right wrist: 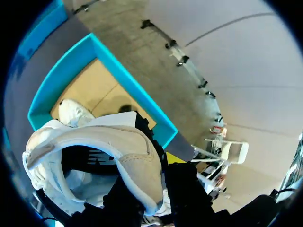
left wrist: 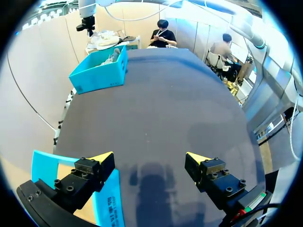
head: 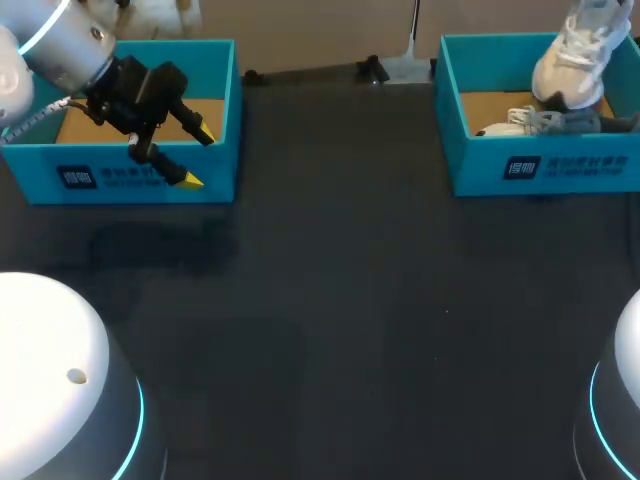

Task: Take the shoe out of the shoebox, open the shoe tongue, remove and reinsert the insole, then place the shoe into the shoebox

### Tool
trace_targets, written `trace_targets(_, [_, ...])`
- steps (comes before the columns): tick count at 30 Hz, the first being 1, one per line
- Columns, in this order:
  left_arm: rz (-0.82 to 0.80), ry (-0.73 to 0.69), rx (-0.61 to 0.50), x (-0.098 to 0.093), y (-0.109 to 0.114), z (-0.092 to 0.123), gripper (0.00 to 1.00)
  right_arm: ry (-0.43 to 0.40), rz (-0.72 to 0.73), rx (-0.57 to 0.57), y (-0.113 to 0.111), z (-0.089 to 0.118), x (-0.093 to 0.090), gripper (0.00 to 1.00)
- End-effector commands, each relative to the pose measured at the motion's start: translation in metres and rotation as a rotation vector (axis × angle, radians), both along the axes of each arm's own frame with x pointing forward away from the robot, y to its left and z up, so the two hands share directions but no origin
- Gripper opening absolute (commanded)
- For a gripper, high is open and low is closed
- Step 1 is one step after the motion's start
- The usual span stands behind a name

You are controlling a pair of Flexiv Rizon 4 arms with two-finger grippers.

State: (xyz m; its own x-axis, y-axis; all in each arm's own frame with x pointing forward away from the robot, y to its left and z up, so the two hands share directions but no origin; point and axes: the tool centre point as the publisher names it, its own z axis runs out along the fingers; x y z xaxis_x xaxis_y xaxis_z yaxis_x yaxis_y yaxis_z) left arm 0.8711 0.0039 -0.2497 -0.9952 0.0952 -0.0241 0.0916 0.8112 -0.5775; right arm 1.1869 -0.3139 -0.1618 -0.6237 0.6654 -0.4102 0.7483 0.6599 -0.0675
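Two teal shoeboxes stand at the far edge of the dark table [head: 350, 300], one on each side. The white sneaker [head: 582, 50] is raised over the back part of the right shoebox [head: 580, 172], clear of its cardboard floor.

Only the right wrist view shows the grip. The right pincer [right wrist: 154, 182] is narrow and clamped on the white sneaker [right wrist: 132, 151]. The padded rim of the shoe's opening sits btwn the two black fingers, w/ one yellow tip showing just outside that rim. The opening faces the camera, and the right shoebox [right wrist: 118, 71] lies below and ahead.

A second shoe [head: 540, 122], white and grey, lies on the box floor under the held one. The wrist view catches only a white part of it [right wrist: 73, 112].

The left pincer [head: 197, 157] hangs wide open, holding nothing, over the front right part of the left shoebox [head: 40, 175]. It is well apart from the sneaker.

In the left wrist view the left pincer [left wrist: 150, 161] has one finger above the left shoebox wall [left wrist: 47, 163] and the other above bare table [left wrist: 161, 104]. That view alone shows the right shoebox [left wrist: 97, 75] from across the table, w/ pale contents too small to make out.
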Motion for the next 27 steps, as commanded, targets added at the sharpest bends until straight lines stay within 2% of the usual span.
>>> trace_targets(1, [-0.001,0.0,0.003,0.001,0.0,0.0,1.0,-0.075,-0.204,0.033,-0.001,0.005,-0.003,0.0])
trace_targets(6, [-0.001,0.0,0.003,0.001,0.0,0.0,1.0,-0.104,-0.382,0.018,-0.006,0.01,-0.012,0.0])
trace_targets(18, [-0.001,0.0,0.003,0.001,0.0,0.0,1.0,-0.039,-0.782,0.056,-0.011,0.006,-0.047,0.0])
trace_targets(27, [-0.001,0.0,0.003,0.001,0.0,0.0,1.0,-0.037,-0.816,0.06,-0.011,0.006,-0.051,0.0])
